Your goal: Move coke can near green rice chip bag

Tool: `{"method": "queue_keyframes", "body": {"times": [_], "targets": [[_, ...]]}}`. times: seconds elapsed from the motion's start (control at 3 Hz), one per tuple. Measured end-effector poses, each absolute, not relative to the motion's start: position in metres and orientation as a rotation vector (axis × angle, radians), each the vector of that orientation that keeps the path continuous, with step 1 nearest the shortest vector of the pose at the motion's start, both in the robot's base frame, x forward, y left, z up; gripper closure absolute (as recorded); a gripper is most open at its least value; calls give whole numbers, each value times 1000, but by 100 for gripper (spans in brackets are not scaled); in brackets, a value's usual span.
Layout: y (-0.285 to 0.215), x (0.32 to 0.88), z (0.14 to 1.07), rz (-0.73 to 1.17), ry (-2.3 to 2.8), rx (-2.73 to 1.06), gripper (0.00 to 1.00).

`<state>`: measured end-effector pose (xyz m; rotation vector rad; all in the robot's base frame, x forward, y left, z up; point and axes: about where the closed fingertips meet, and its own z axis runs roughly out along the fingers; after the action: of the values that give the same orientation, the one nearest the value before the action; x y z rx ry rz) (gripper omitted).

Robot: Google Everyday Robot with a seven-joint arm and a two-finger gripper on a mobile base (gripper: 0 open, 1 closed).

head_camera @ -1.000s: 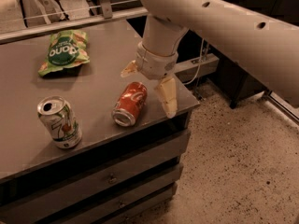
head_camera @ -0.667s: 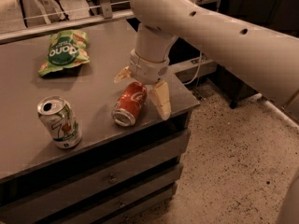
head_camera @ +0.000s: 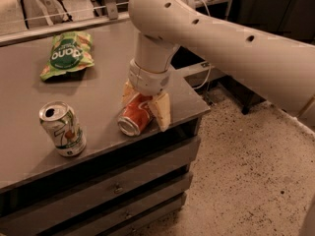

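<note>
Claw (head_camera: 144,104) low over coke can (head_camera: 134,118), spread wide, one finger each side; firm grip not evident. Can lies on its side near front right corner of table (head_camera: 98,87), well apart from green chip bag (head_camera: 66,57) at back left. Risks: smooth round aluminium could roll or squirt off table edge if squeeze lands off-centre; careless sweep could topple upright white-and-green can (head_camera: 63,129). Bag flat, crinkled, glossy, likely light and easily shoved.
</note>
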<state>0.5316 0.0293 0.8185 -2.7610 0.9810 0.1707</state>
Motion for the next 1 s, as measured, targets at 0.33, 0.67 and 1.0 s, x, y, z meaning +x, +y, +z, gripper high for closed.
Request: {"method": "queue_keyframes", "body": {"times": [0.33,0.67,1.0], "targets": [[30,532,819,171,980,-2761,64],[30,532,823,171,980,-2761,87],[30,532,825,171,980,-2761,100]]}}
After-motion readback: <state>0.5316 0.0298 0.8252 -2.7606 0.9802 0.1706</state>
